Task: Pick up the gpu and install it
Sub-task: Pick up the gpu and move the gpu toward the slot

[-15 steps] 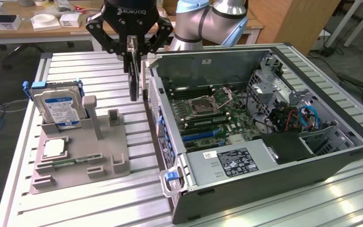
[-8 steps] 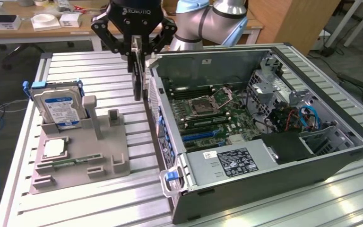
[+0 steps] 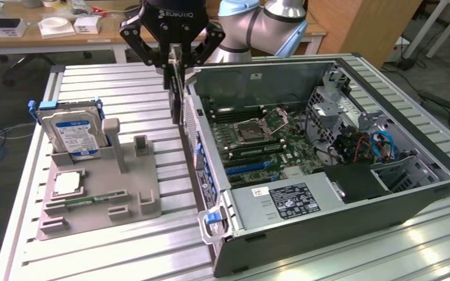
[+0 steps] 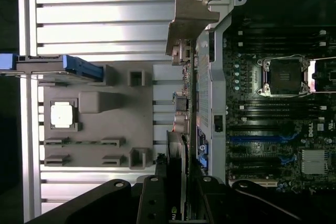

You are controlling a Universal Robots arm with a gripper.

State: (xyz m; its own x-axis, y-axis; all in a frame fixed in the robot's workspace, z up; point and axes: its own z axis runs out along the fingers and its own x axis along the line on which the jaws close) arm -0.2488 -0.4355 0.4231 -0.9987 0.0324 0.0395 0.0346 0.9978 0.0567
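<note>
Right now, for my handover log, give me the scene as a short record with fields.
end effector: shut on the gpu
gpu: in the air, upright, beside the rim of the case; in no slot
case: open, on its side, motherboard exposed
fixture: holds a standing hard drive and a flat chip

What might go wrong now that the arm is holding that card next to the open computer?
The thin black graphics card with its silver end bracket hangs close to the wall of the open grey computer case; it could snag there. The jaws pinch only its upper edge, so it might tilt or slip. A tilted card could scrape the green motherboard.
</note>
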